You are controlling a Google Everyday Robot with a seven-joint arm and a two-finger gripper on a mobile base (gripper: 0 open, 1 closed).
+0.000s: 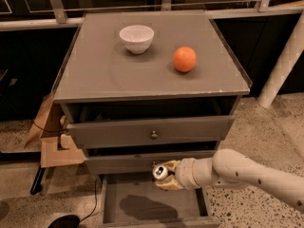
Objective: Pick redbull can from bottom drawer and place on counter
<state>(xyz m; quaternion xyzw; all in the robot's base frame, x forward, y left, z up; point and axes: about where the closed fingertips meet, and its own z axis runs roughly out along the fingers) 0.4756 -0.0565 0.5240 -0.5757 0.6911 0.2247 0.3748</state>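
Note:
The redbull can (160,171), slim with a silver top, is held above the open bottom drawer (154,207) in front of the middle drawer. My gripper (165,176) is shut on it, reaching in from the right on a white arm. The can's shadow lies on the drawer's grey floor. The counter (104,68) is the flat grey top of the cabinet, well above the can.
A white bowl (137,37) and an orange (184,59) sit on the counter. Two knobbed drawers (152,133) stand slightly ajar above the gripper. A cardboard box (53,141) and cables lie left of the cabinet. A white post (280,65) stands at right.

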